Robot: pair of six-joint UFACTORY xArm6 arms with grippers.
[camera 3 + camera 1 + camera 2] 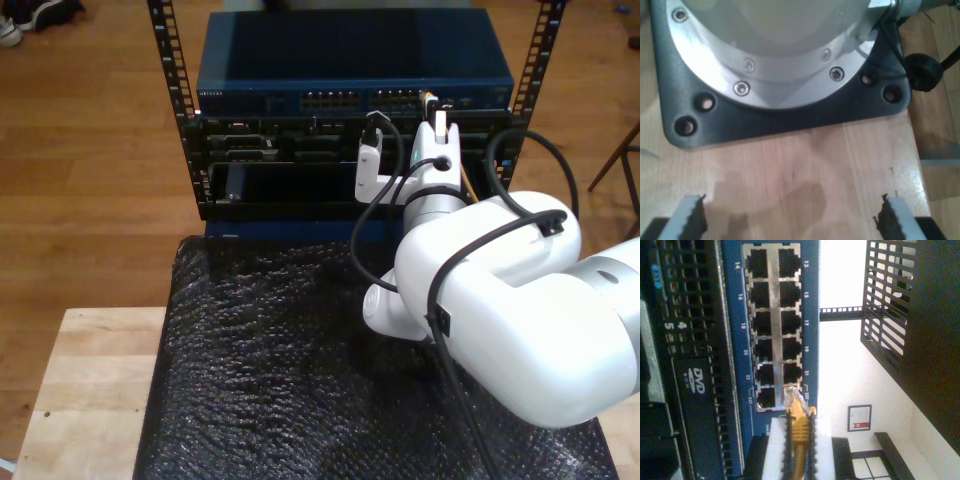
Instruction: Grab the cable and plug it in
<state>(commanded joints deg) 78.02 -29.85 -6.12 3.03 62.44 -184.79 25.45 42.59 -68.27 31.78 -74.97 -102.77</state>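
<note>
In the first wrist view, my first gripper point(790, 220) hangs with jaws spread wide over bare wooden table point(805, 165), beside an arm's base plate point(785, 120), holding nothing. In the second wrist view, my second gripper point(799, 450) is clamped on the cable point(800, 427), its clear plug point(792, 397) just at the switch point(772, 330), near the lowest ports. We should square the plug to one port before pushing. In the exterior view, that arm point(500, 300) reaches to the rack point(350, 150).
</note>
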